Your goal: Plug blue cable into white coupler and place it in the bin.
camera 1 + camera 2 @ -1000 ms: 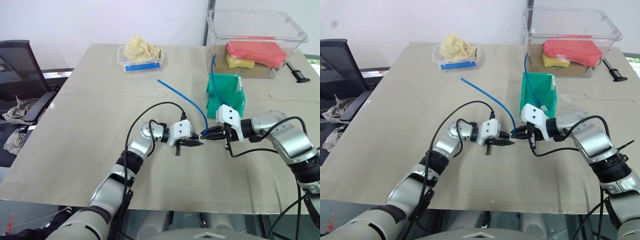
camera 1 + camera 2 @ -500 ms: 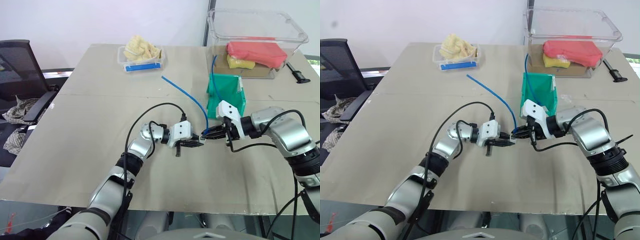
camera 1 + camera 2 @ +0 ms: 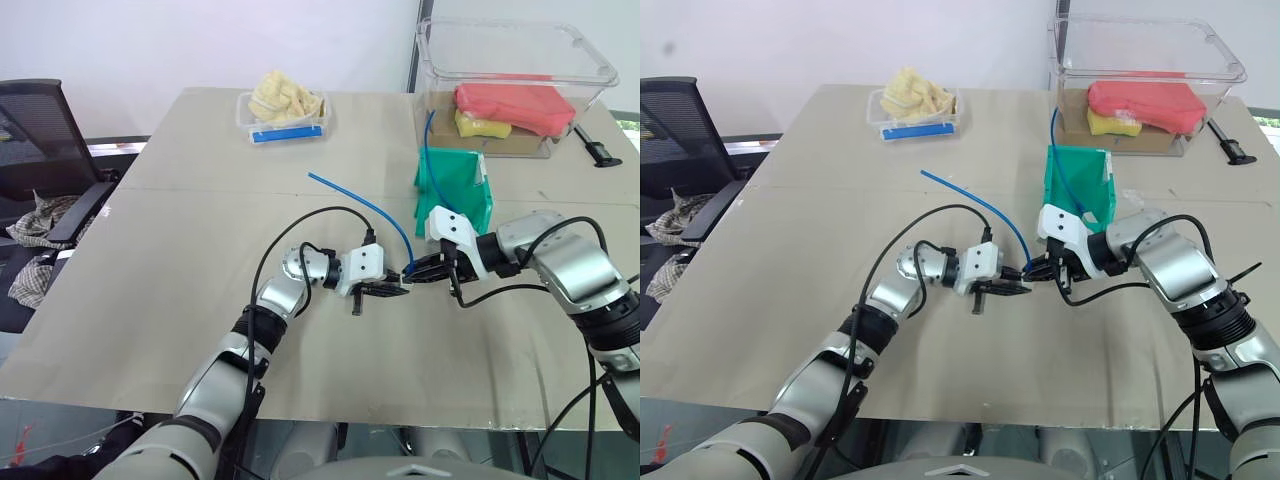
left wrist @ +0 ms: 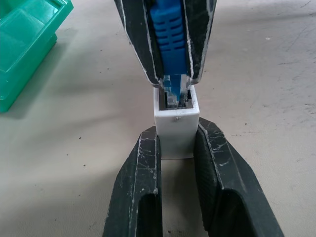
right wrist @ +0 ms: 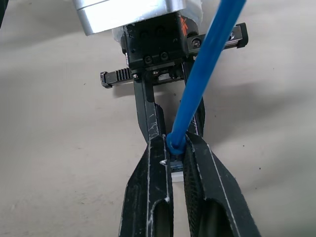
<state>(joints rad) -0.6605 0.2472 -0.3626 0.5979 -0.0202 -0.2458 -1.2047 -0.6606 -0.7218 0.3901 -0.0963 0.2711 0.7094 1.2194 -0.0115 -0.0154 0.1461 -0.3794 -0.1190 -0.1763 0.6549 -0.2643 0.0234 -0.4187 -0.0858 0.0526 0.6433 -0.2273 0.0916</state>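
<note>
Blue cable point(image 4: 168, 44) plug clamped in closed right gripper point(image 4: 168, 79), tip seated in white coupler point(image 4: 176, 129) socket. Coupler clamped between left gripper point(image 4: 176, 148) fingers, near the bin point(image 3: 452, 190).

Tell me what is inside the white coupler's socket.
The blue cable's plug tip sits in the white coupler's socket mouth. How deep it reaches is hidden by the coupler's walls.
</note>
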